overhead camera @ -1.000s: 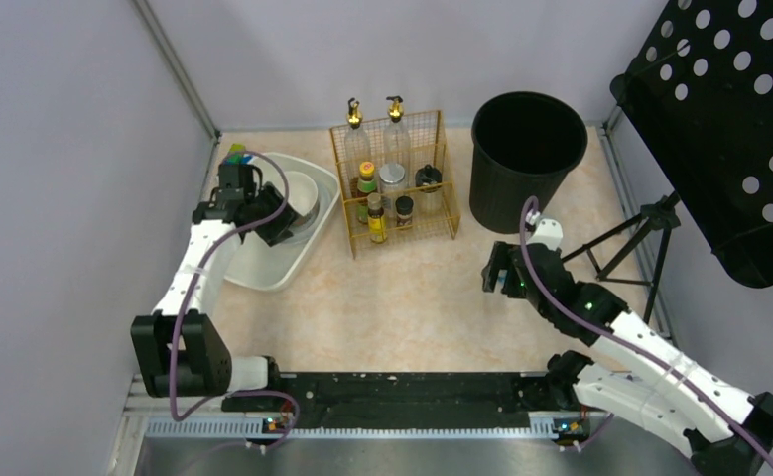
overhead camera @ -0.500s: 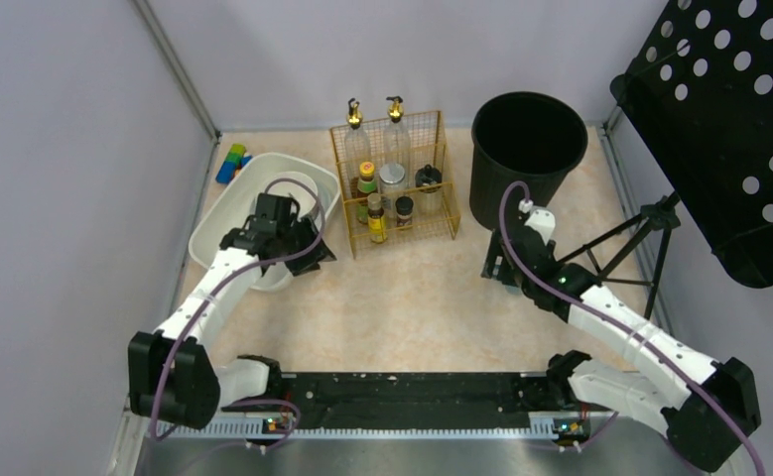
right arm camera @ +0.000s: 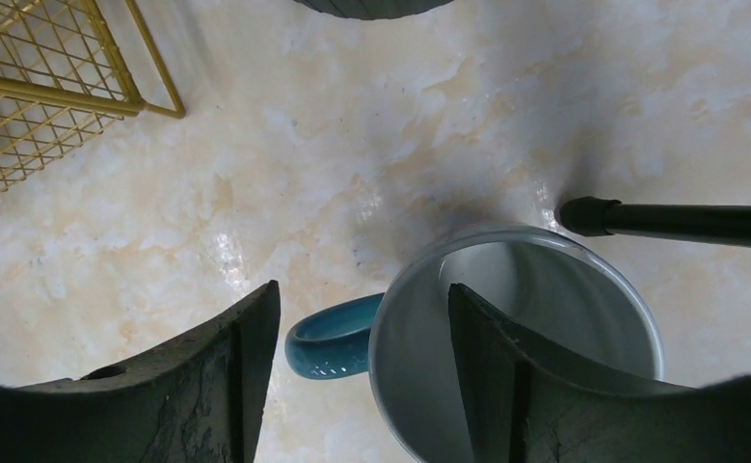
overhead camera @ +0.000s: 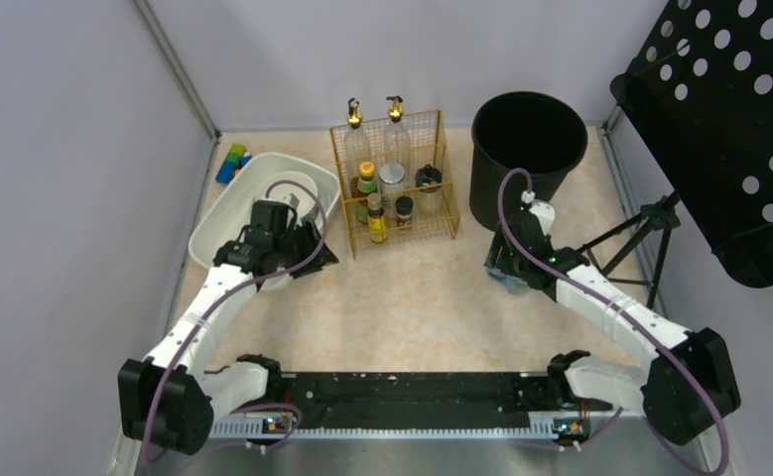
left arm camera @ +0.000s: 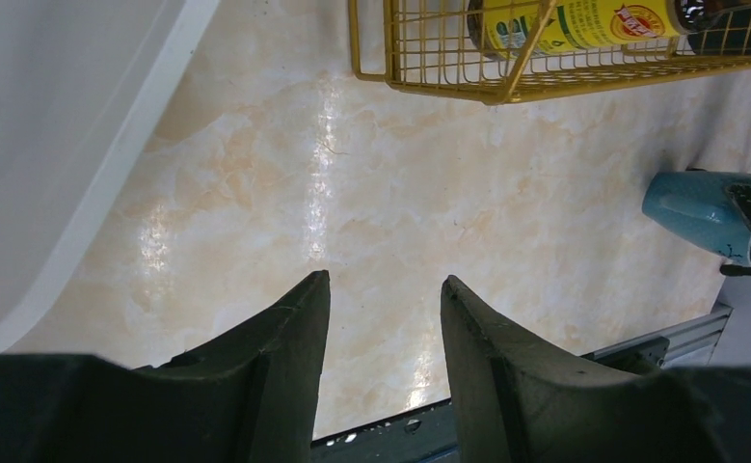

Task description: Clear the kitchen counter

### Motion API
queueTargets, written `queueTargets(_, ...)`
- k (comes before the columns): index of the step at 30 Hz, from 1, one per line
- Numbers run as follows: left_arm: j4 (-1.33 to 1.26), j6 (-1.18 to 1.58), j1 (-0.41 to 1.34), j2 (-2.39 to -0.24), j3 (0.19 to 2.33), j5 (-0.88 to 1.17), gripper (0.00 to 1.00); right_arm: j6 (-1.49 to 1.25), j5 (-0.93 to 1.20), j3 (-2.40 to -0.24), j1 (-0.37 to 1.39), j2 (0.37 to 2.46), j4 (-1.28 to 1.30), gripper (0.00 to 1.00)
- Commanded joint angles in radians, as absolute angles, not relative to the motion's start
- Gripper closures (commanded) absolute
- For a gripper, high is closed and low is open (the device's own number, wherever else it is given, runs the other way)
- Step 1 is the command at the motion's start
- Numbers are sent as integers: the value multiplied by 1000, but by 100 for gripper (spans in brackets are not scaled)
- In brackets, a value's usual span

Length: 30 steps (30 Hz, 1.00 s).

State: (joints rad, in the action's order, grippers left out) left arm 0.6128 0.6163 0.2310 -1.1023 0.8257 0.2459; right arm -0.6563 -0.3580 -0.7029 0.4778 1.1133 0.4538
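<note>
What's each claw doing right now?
Left claw: open, empty.
Right claw: open, straddling the blue mug wall, not gripping yet.

Both arms extended, wrists angled down.
The left arm (overhead camera: 203, 309) reaches far-left, left gripper (left arm camera: 383, 285) jaws parted (nothing between them); the right arm (overhead camera: 610, 302) bends far-right, right gripper (right arm camera: 362, 291) low, jaws apart.

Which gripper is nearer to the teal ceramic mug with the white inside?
Right. The right gripper is at the teal mug, fingers either side of its handle-side wall. The left gripper is far across the counter, beside the white oval tub.
</note>
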Motion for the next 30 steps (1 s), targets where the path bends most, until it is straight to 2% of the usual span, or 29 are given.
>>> queueTargets(1,574,588,235,-1035,825,261,49,-665,-335,-749,468,1136,430,39)
queueTargets(5,573,583,236,-1011,826,273,49,-668,-316,-747,468,1163,429,45)
queueTargets(11,573,579,239,-1000,820,280,49,-651,-265,-740,469,1183,428,74)
queueTargets(18,571,578,239,-996,818,281,49,-622,-236,-736,468,1161,443,100)
queueTargets(30,576,583,244,-986,831,297,52,-345,10,-820,513,1063,461,100)
